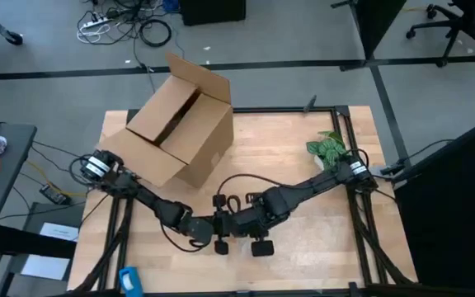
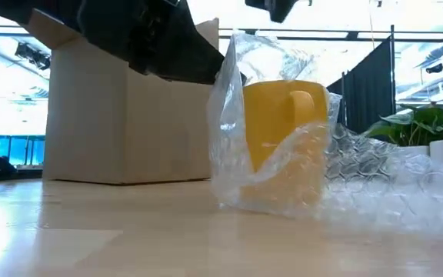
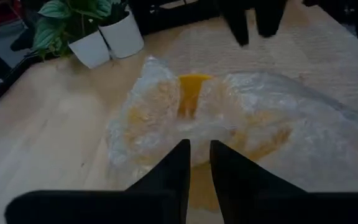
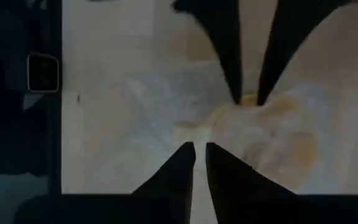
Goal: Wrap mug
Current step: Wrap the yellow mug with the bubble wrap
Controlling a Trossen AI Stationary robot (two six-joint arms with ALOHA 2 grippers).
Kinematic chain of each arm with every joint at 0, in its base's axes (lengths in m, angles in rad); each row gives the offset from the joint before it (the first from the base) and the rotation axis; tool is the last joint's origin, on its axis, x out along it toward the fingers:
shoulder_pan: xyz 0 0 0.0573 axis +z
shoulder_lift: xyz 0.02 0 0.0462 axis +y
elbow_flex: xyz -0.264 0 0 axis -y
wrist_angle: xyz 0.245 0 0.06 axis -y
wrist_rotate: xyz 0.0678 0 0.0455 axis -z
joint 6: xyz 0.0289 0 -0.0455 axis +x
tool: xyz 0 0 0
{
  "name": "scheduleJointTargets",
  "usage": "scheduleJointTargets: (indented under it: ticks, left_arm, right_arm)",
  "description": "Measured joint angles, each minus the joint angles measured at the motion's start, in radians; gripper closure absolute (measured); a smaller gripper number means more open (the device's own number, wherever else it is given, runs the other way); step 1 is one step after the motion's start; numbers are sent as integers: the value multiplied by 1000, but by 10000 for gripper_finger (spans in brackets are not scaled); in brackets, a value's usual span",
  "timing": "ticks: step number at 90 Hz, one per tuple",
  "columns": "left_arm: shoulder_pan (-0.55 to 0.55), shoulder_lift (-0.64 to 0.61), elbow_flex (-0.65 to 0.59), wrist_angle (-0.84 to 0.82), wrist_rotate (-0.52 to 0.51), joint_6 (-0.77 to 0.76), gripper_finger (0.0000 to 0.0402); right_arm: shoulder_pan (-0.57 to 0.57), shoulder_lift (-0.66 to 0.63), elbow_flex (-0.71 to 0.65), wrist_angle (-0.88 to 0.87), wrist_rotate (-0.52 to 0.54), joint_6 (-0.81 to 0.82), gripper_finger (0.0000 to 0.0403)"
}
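yellow mug (image 2: pixel 283 127) in clear wrap (image 2: pixel 368 181), no writing.

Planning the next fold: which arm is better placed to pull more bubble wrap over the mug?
Probably the left. Its gripper faces the half-covered mug with fingers nearly closed at the bubble wrap, whose loose length lies beyond. The right gripper points straight down over it.

Grey floor (image 1: pixel 303 33) surrounds the wooden table (image 1: pixel 287 148). Cables (image 1: pixel 130 25) lie tangled on the far floor, an office chair (image 1: pixel 456 25) at far right. A grey side table (image 1: pixel 2 165) stands left. Black curtains (image 2: pixel 371 88) hang beyond, under bright ceiling lights (image 2: pixel 406 38).
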Motion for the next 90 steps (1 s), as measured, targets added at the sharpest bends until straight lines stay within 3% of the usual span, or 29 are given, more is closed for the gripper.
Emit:
scheduleJointTargets:
  ticks: [27, 58, 90]
  left_arm:
    - [0, 0, 0, 6, 2, -13, 353]
    - [4, 0, -1, -1, -2, -14, 353]
    - [5, -10, -1, 3, 5, 8, 353]
  right_arm:
    - [-57, -5, -199, 136, -63, -24, 383]
    - [-108, -5, -211, 139, -66, -59, 383]
    - [-94, -13, -121, 66, -2, -62, 383]
